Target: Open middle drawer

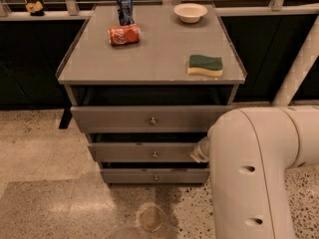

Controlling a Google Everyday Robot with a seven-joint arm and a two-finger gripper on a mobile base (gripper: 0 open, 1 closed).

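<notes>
At the right end of the middle drawer (134,152) sits the gripper (199,152), state unclear.

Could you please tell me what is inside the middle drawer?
Only shadow shows above the grey flat-fronted middle drawer; its inside is hidden. The gripper is at its right end, mostly covered by the white arm.

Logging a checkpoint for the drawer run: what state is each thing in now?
Grey flat-fronted middle drawer: slightly out, dark gap above it.
Taller-fronted grey top drawer: partly pulled out.
Lowest grey drawer: cannot tell whether shut.
Blue drink can: upright.
Red drink can: lying on its side.
White round bowl: right way up.
Green-and-yellow sponge: flat, green side up.
Gripper: at middle drawer's right end, mostly behind white arm.
</notes>
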